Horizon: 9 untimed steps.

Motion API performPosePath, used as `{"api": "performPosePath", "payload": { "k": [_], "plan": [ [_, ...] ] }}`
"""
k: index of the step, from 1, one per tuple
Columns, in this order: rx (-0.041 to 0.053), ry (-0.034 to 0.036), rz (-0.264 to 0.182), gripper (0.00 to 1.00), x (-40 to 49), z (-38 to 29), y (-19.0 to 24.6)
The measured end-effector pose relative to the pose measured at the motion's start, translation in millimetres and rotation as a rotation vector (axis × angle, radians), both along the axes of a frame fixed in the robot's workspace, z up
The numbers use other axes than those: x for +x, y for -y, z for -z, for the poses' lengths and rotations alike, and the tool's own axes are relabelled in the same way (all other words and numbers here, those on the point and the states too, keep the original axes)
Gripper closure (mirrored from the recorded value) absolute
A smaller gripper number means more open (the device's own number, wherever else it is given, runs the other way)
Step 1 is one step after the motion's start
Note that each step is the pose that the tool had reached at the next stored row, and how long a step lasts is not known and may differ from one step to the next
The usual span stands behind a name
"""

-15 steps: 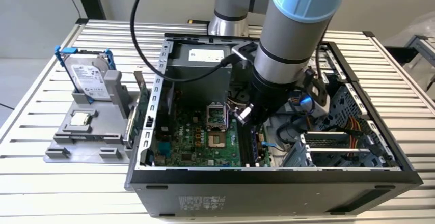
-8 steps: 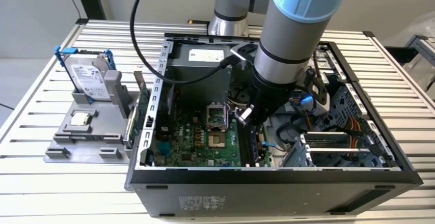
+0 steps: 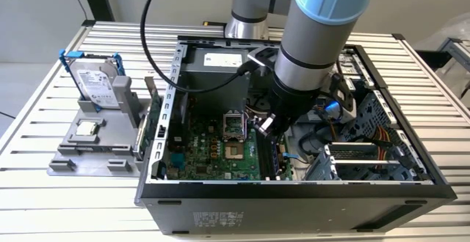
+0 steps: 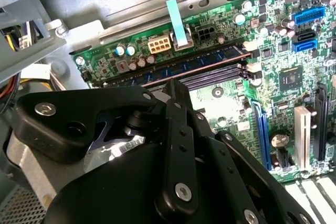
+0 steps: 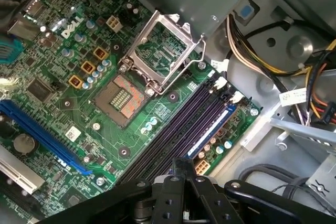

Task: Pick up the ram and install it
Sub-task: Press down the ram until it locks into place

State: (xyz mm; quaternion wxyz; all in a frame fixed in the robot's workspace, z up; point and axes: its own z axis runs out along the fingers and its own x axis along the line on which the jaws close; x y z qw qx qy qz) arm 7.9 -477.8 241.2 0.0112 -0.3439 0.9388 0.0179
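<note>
End effector [image 3: 269, 125] hangs low inside the open computer case [image 3: 294, 190], directly above the motherboard's memory slots [image 5: 181, 129]; its fingertips are hidden, so I cannot tell how far apart they stand. The ram [image 4: 189, 65] lies seated in the outermost slot in both wrist views [image 5: 215, 128], right at the end effector's tip.

- The exterior view looks down from high in front of the worktop [image 3: 44, 209], taking in the whole open computer case [image 3: 294, 198], with the arm [image 3: 316, 38] coming in from 12 o'clock.
- Both wrist views sit close above the motherboard [image 5: 58, 77], looking past the tool [image 5: 184, 203].
- Both wrist views share the memory slots [image 4: 210, 80].
</note>
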Motion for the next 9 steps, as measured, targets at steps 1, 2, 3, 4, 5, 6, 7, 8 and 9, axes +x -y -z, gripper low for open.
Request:
{"api": "performPosePath", "payload": {
  "k": [1, 2, 3, 4, 5, 6, 7, 8, 9],
  "plan": [
    [0.0, 0.0, -0.008, 1.0, 0.0, 0.0, 0.0],
    [0.0001, 0.0, -0.017, 1.0, 0.0, 0.1, 0.0],
    [0.0001, 0.0001, -0.025, 1.0, 0.0, 0.1, 0.0],
    [0.0001, 0.0, -0.033, 1.0, 0.0, 0.1, 0.0],
    [0.0001, 0.0, -0.041, 1.0, 0.0, 0.0, 0.0],
    [0.0004, 0.0, -0.048, 1.0, 0.0, 0.0, 0.0],
    [0.0009, 0.0, -0.054, 1.0, 0.1, 0.0, 0.0],
    [0.0014, 0.0, -0.061, 1.0, 0.3, 0.0, 0.0],
    [0.0021, 0.0001, -0.067, 1.0, 0.6, 0.0, 0.0]
  ]
}}
